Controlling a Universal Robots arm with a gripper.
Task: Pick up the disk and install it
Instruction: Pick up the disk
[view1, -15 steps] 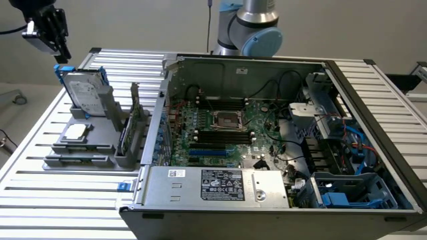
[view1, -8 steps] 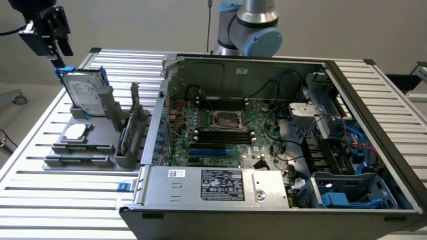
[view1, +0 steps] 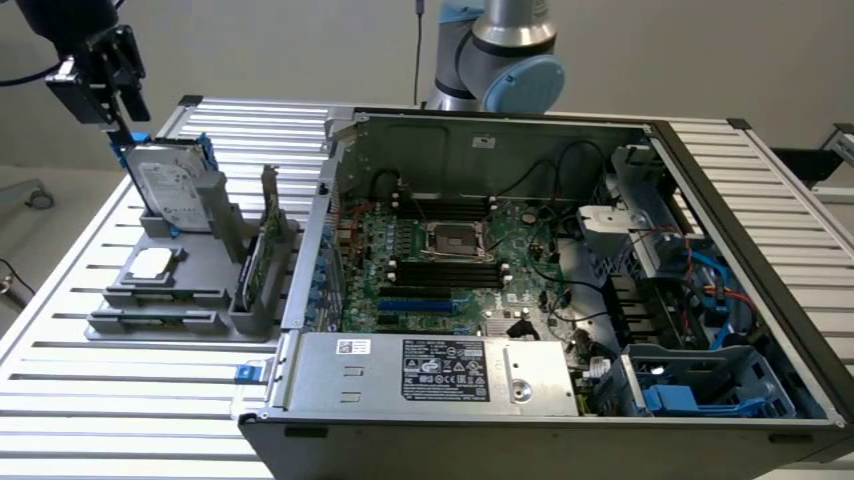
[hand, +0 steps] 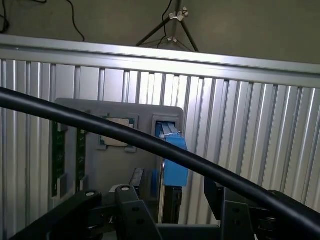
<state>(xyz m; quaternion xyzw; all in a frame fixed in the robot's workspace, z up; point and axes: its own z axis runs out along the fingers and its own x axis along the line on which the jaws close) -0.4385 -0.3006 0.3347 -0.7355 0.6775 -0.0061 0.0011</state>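
Hovering my black gripper (view1: 127, 110) over the upright silver-grey metal disk (view1: 174, 185), blue-framed, in its grey plastic holder (view1: 134, 325); jaws wide, gripping nothing.

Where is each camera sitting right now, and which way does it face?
Exterior view: off the arm, high above the table, looking down into the open computer; the arm and gripper show.
Wrist view: on the wrist, looking down on the disk, its blue edge between open fingers.
Shared: disk, grey holder, table.

Soft even light, faint shadows
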